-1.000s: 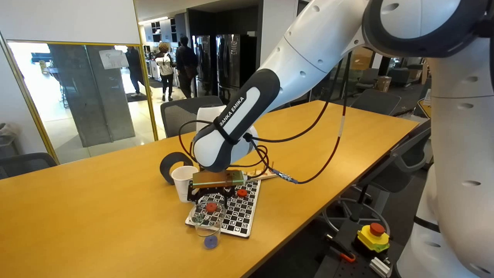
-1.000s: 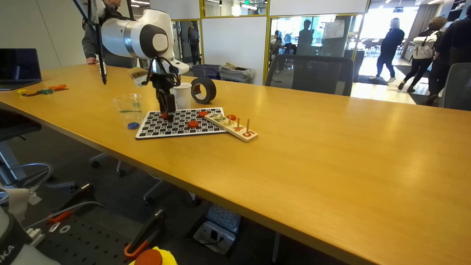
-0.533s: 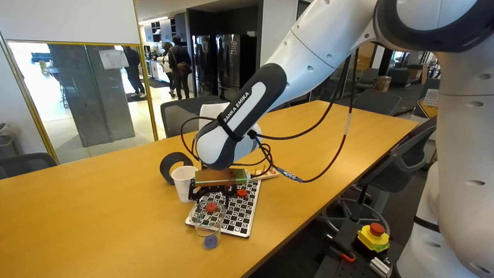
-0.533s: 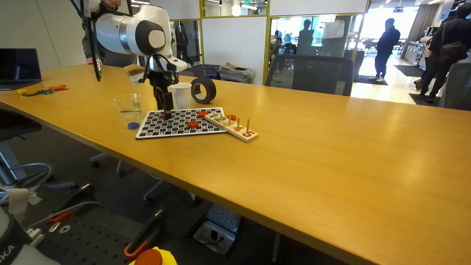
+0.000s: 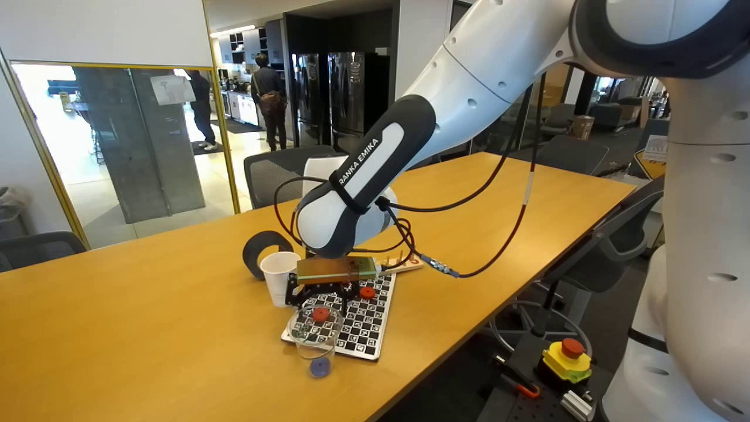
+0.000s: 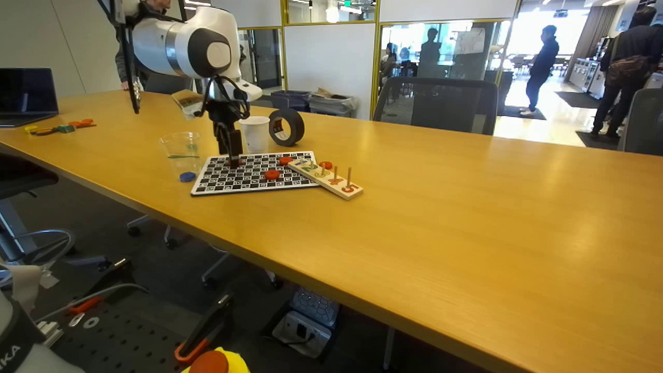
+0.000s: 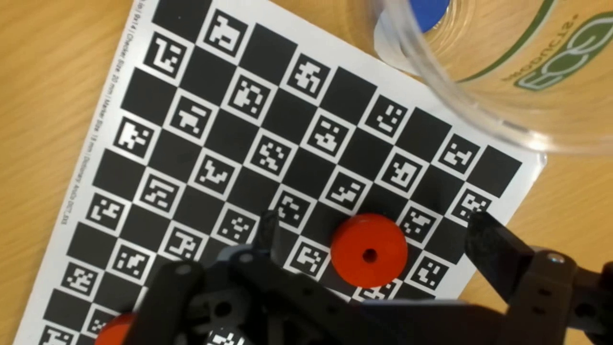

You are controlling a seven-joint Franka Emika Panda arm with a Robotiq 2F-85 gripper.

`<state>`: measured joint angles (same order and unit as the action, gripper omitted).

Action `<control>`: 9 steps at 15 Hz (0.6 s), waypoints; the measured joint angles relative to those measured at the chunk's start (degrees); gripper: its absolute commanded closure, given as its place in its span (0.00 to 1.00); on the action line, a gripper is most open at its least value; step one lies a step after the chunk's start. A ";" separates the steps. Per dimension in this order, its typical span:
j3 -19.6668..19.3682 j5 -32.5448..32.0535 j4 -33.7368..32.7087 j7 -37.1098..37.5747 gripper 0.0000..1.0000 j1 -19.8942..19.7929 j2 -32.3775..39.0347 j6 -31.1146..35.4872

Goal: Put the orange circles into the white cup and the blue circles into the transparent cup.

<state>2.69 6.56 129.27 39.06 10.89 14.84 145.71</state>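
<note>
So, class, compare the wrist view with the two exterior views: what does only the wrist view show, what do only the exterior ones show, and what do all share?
Only the wrist view: readable small print along an edge of the checkered board, and legible, mirrored lettering on the transparent cup.

Only the exterior views, in both: the white cup, the black ring-shaped roll, the pegged wooden strip and the arm's white-and-black links.

Shared: the board, the transparent cup, orange discs, a blue disc and the hand.
</note>
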 measured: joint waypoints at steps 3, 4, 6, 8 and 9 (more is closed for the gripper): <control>0.03 0.72 0.00 -0.73 0.00 -0.05 0.03 0.01; 0.03 0.88 0.00 -0.94 0.00 -0.11 0.05 0.02; 0.03 1.03 -0.01 -1.09 0.00 -0.29 0.15 0.13; 0.02 1.03 -0.02 -1.11 0.00 -0.46 0.31 0.31; 0.02 1.03 -0.02 -1.11 0.00 -0.52 0.40 0.49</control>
<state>2.70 7.60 129.25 37.95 10.37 15.24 146.20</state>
